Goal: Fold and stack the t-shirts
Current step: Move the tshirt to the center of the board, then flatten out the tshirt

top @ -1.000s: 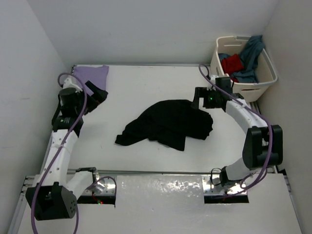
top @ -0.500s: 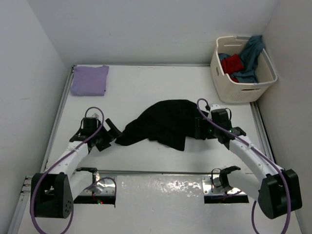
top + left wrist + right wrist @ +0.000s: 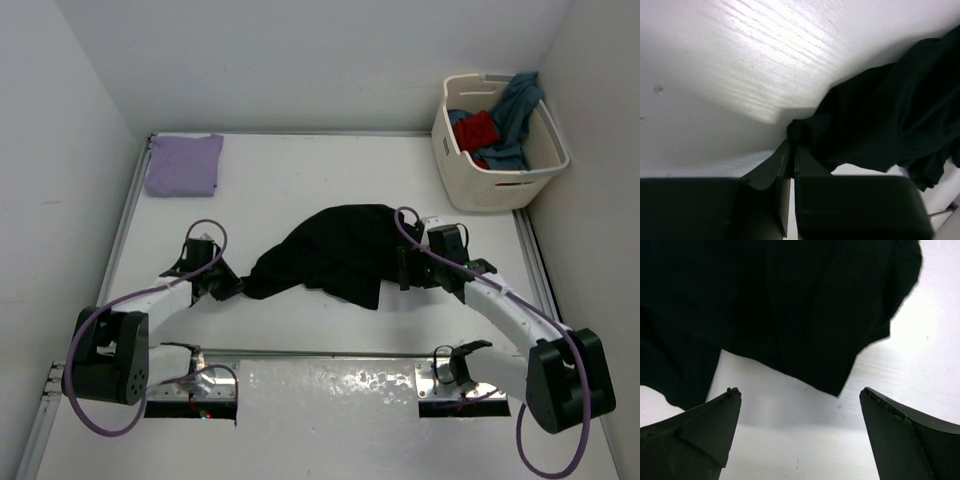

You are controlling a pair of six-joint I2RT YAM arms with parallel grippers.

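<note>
Top view first: white table boxed in by plain white walls, and the black t-shirt lies crumpled right in the middle. Far off its back-left, the lavender t-shirt sits folded flat in the corner. Back-right of the black one stands the cream basket, with the red t-shirt bundled inside and the teal t-shirt draped over its rim. The left gripper is now at the black shirt's left corner; half a second ago it was just short of it. The right gripper sits at the right edge, lower and nearer than a second ago, and the cloth lies as before.

Left wrist: the left gripper is clenched, its tips pinching the black t-shirt by a bunched corner on the table.

Right wrist: the right gripper is spread wide, and the black t-shirt hem sits just beyond its tips, bare table between.
</note>
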